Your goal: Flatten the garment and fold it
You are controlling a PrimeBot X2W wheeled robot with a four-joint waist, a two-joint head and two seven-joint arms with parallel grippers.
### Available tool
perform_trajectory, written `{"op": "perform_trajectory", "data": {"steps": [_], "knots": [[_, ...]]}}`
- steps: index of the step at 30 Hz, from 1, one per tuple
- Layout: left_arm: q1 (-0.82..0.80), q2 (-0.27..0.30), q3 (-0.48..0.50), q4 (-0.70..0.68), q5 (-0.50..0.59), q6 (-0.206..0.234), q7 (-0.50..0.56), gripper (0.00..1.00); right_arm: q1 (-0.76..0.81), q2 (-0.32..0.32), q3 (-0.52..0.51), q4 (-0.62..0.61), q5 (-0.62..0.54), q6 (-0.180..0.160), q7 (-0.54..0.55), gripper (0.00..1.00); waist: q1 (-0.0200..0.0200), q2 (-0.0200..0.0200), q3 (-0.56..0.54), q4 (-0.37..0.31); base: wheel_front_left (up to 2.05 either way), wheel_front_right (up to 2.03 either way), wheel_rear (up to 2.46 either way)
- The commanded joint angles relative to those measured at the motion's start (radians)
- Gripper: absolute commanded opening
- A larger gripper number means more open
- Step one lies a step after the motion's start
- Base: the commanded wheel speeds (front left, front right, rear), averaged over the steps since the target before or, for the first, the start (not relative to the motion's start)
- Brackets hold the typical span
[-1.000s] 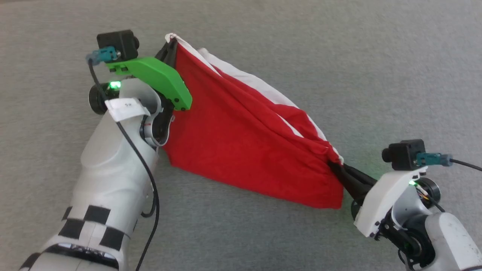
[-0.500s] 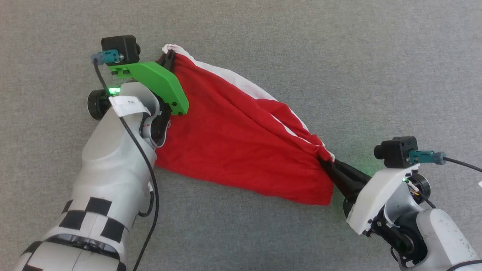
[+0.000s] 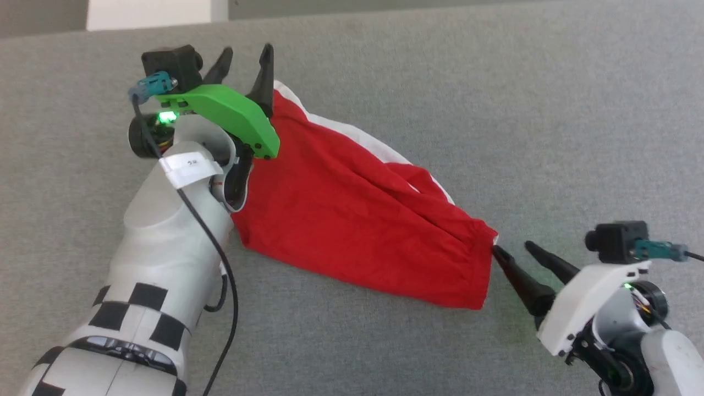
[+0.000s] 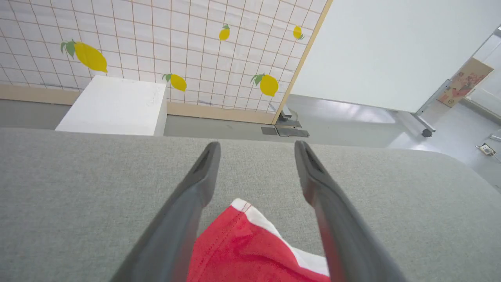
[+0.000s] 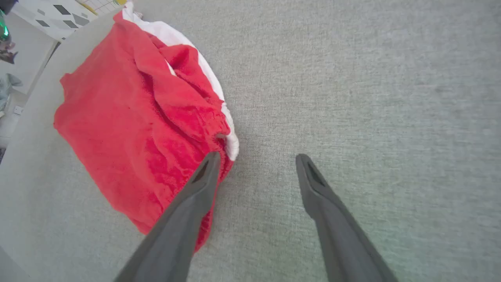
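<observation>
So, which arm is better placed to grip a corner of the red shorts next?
Probably left. The shorts' white-trimmed corner lies below and beside the open left jaws; the open right jaws gape over grey surface, beside the shorts.

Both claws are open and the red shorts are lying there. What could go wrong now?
The red shorts are not flat: a raised crease runs through them toward the right gripper, so folding now would likely trap wrinkles. One finger of that open gripper sits at the hem and might snag the cloth as it moves. The open left gripper is raised clear of the cloth, with nothing between its fingers.
</observation>
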Motion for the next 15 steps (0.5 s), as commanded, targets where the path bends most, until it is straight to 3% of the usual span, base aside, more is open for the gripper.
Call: {"op": "perform_trajectory", "data": {"steps": [1,6,15], "knots": [[0.011,0.012,-0.002,-0.02,0.02,-0.006,-0.021,1.0,0.02,0.013,-0.018,-0.019,-0.022,-0.001,-0.001,1.0,0.0,-0.0001,-0.064,0.026,0.0,0.0,0.0],[0.114,0.07,-0.002,-0.145,0.087,-0.003,-0.045,1.0,0.078,0.067,-0.083,-0.086,-0.087,-0.001,0.026,1.0,0.0,-0.0001,-0.147,0.055,0.0,0.0,0.0],[0.479,0.155,0.109,-0.549,0.2,0.088,-0.046,1.0,0.143,0.151,-0.163,-0.182,-0.257,-0.001,0.169,1.0,0.0,-0.0001,-0.23,0.115,0.0,0.0,0.0]]}}
